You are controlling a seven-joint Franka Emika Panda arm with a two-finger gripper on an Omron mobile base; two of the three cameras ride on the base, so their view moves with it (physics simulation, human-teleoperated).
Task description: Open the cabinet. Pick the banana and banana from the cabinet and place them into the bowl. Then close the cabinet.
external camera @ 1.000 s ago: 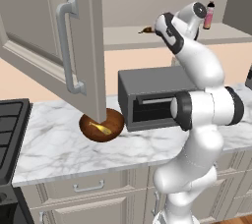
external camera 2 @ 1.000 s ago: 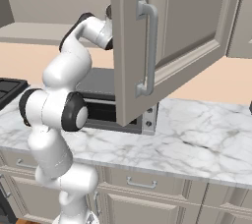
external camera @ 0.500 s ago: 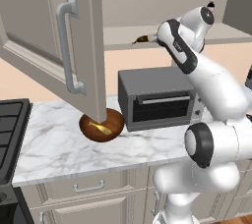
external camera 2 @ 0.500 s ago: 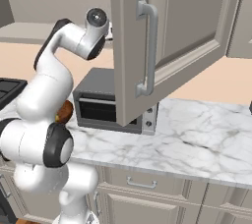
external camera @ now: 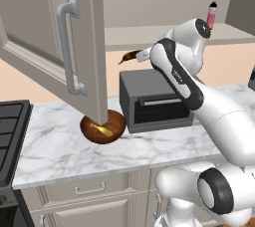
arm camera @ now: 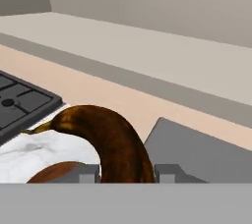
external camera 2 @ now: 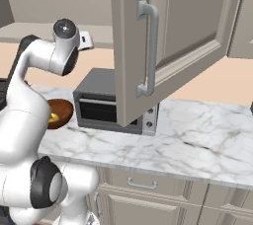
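The cabinet's left door stands swung open over the counter, and the right door is open too. My gripper hangs in front of the cabinet shelf, above the grey oven's left end, shut on the dark brown banana. In the hand view this banana curves up between my fingertips. The dark wooden bowl sits on the counter below and left of the gripper, partly behind the open door. A yellow banana lies in it. The bowl also appears left of the oven.
A grey box oven stands on the marble counter right of the bowl. A pink bottle stands on the cabinet shelf behind my arm. A black stove lies at the far left.
My arm has drawn back from the cabinet shelf and carried the brown banana left and downward, closer to the bowl. The elbow has swung out to the right.
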